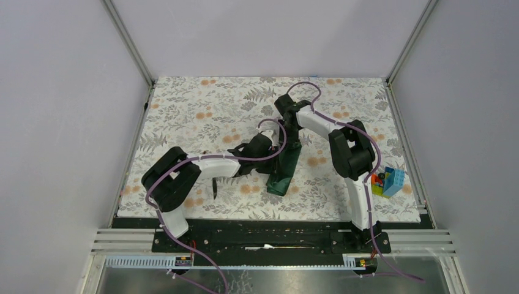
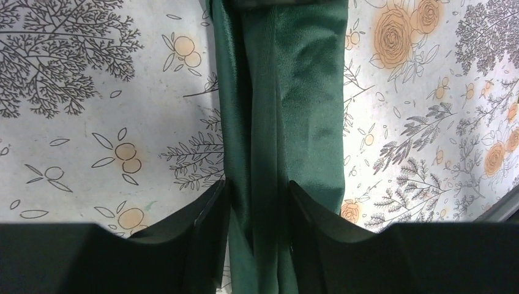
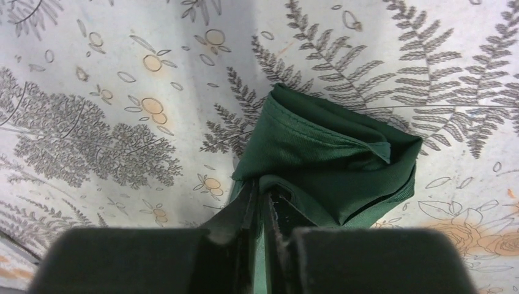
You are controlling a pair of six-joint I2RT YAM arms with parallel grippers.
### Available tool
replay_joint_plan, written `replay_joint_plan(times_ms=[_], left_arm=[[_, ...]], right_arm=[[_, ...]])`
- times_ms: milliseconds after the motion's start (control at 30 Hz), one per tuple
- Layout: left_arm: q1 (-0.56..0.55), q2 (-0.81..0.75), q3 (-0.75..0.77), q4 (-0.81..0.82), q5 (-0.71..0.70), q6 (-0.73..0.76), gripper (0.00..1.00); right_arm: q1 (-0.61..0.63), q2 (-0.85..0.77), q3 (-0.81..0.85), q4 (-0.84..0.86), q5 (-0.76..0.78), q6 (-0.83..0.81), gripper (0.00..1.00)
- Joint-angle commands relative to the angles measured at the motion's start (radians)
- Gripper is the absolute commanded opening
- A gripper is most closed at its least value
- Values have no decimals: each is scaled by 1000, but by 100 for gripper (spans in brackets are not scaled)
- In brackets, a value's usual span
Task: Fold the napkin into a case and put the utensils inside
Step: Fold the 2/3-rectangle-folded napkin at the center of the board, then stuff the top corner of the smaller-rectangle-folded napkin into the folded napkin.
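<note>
The dark green napkin (image 1: 283, 177) lies folded into a narrow long strip on the floral tablecloth, running from the table's middle towards the near edge. My right gripper (image 1: 294, 139) is shut on the strip's far end, with a thin edge of the napkin (image 3: 324, 153) pinched in the right gripper (image 3: 262, 196). My left gripper (image 1: 273, 153) sits over the strip's middle. In the left wrist view the left gripper (image 2: 257, 187) stands partly open, straddling folds of the napkin (image 2: 306, 92). A thin black knife (image 1: 215, 187) lies left of the strip. The spoon is out of view.
Small bright toy blocks (image 1: 388, 181) stand at the right of the floral tablecloth (image 1: 202, 104), beside the right arm's base. Grey walls with metal frame posts close in the table on the left, right and back.
</note>
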Motion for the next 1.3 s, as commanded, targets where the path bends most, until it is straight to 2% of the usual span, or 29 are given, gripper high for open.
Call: replay_joint_plan(times_ms=[0,200,333,467,600,767,833,900,967,1033,1133,1267], left_arm=[[0,-36,-69,131,-8,-63,39],[0,-54,-217,304,41,-226,23],[-2,-69,-305,431,60,-339,21],[-13,-63,-373,566,67,-458,20],[-43,-24,-419,696,47,-569,17],[-109,-2,-405,712,-17,-614,17],[-126,10,-393,715,-29,-628,17],[-135,22,-386,724,-35,-640,17],[-140,31,-381,728,-39,-646,17],[-142,39,-378,726,-38,-645,17],[-142,46,-363,714,-36,-640,17],[-142,48,-351,698,-38,-630,17]], right_arm=[[3,-64,-5,22,-99,-58,18],[-1,-179,-42,47,-158,-91,49],[-14,-287,-120,69,-205,-104,64],[-27,-439,-315,223,-275,-80,80],[-43,-542,-483,387,-261,-34,80],[-46,-562,-608,547,-254,-20,78],[-45,-527,-607,560,-246,-34,76],[-40,-498,-605,562,-220,-55,67],[-34,-480,-610,574,-191,-73,63],[-29,-466,-606,577,-189,-78,64],[-17,-452,-601,553,-140,-61,71],[-7,-452,-614,545,-80,-36,71]])
